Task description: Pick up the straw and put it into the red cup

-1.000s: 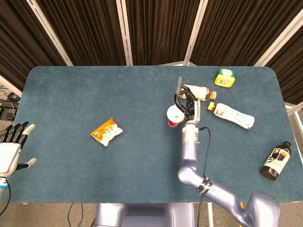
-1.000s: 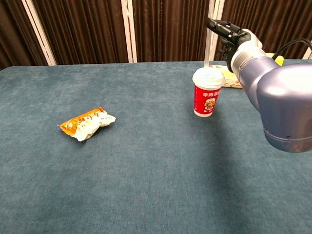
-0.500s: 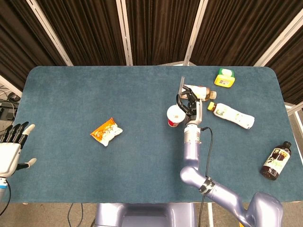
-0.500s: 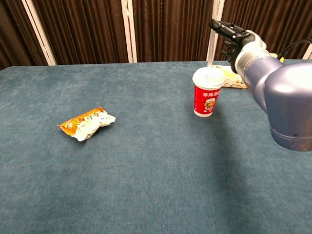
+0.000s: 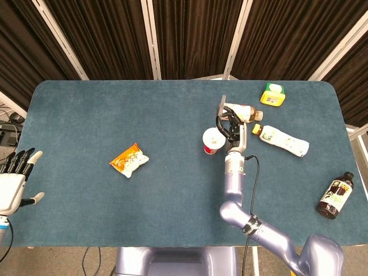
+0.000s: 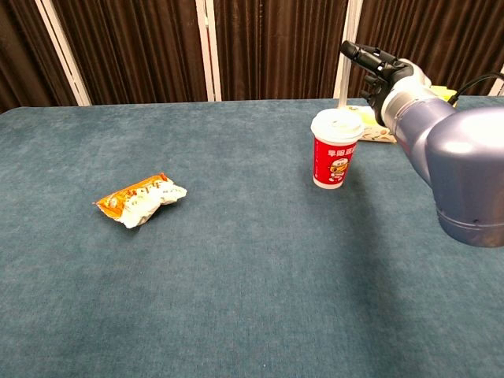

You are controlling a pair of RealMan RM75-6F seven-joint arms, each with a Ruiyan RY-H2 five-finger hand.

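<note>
Straw [image 5: 223, 105], a thin grey stick, held in the fingers of the right hand [image 5: 230, 123] just beyond and beside the red cup [image 5: 211, 141]. Across the 3 head views the hand and straw have drifted slightly away from the cup, toward the tea bottle [image 5: 241, 111] lying behind it; the cup itself has not moved. Taken as a judgement, the straw's lower end is not over the lid opening, so the insertion step remains undone and the hand must come back over the cup. In the head view the straw's long axis runs nearly straight away from the cup toward the far table [image 5: 115, 115] edge, with its free end pointing far. In the chest view a pale vertical line [image 6: 342, 75] rises behind the cup, which suggests a near-upright pose, though it may be partly confused with the curtain frame behind. The right hand's fingers are curled around the straw, not spread. The left hand [image 5: 12, 180] hangs off the table's near corner, far from the cup, fingers apart and holding nothing. An orange snack packet [image 5: 129, 160] lies well apart from the cup on the left arm's side.
</note>
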